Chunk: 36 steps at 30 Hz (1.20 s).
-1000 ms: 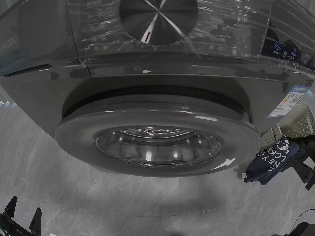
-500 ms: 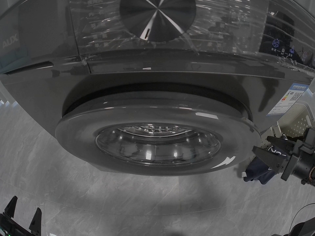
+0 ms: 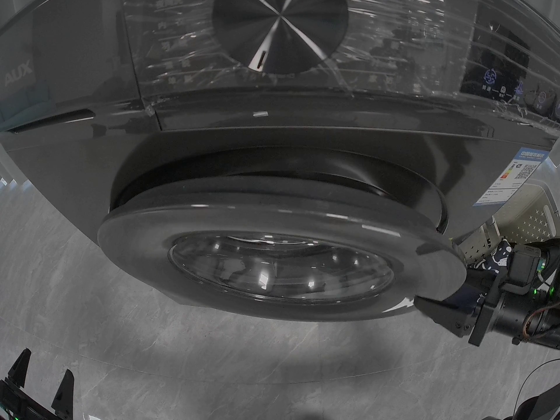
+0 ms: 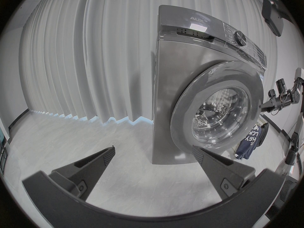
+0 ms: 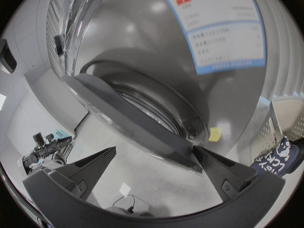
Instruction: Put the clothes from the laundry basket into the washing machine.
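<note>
The grey washing machine (image 3: 175,141) stands right in front of me, and its round glass door (image 3: 280,263) is ajar on the right side. My right gripper (image 3: 452,300) is open at that right rim, one finger (image 5: 221,171) against the door's edge (image 5: 133,121). A navy printed garment (image 5: 278,159) hangs over the side of the white perforated laundry basket (image 5: 285,117), just right of the machine and behind the right arm. Low at the front left, away from the machine, my left gripper (image 3: 41,380) is open and holds nothing.
Grey tiled floor (image 3: 233,351) lies in front of the machine. A white pleated curtain (image 4: 79,64) hangs behind and to the machine's left. A label (image 3: 513,176) is stuck on the machine's front at the right.
My right gripper came in from the basket side to the door's right rim. The door, shut before, has swung out a little on the right. The left arm has not moved.
</note>
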{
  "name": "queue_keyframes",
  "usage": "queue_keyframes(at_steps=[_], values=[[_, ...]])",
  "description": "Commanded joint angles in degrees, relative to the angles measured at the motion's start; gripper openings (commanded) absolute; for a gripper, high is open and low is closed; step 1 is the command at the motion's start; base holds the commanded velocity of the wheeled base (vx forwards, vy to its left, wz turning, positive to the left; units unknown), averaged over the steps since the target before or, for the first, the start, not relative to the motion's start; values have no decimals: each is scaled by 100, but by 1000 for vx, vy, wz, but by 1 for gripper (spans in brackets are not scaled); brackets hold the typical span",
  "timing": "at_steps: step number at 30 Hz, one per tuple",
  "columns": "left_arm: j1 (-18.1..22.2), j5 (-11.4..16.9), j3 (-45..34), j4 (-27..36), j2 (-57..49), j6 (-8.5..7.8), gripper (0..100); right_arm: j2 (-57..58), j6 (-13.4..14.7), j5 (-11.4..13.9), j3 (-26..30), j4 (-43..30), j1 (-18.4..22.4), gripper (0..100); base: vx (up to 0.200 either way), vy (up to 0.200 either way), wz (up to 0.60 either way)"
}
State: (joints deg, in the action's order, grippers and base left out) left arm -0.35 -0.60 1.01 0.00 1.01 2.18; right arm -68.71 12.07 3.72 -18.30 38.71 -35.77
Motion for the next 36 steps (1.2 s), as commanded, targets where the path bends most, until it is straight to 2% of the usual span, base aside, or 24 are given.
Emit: queue_keyframes(at_steps=[1, 4, 11, 17, 21, 25, 31, 36], values=[[0, -2, -92, 0, -75, -7, 100, 402, -3, 199, 476, -56, 8, 100, 0, 0, 0], [0, -2, -92, 0, -75, -16, 100, 490, 6, 191, 494, -65, 35, 100, 0, 0, 0], [0, -2, -92, 0, -75, -7, 100, 121, 6, 226, 134, -38, -62, 100, -171, 0, 0], [0, -2, -92, 0, -75, 2, 100, -2, 41, 235, 292, -56, -308, 100, 0, 0, 0], [0, -2, -92, 0, -75, -7, 100, 42, 15, 270, 520, -12, -255, 100, 0, 0, 0], [0, -2, -92, 0, -75, -16, 100, 33, 15, 261, 397, -3, -229, 100, 0, 0, 0], [0, -2, -92, 0, -75, -16, 100, -222, 6, 243, 204, -3, -299, 100, -200, 0, 0], [0, -2, -92, 0, -75, -7, 100, -284, 15, 261, 301, -12, -334, 100, -200, 0, 0]])
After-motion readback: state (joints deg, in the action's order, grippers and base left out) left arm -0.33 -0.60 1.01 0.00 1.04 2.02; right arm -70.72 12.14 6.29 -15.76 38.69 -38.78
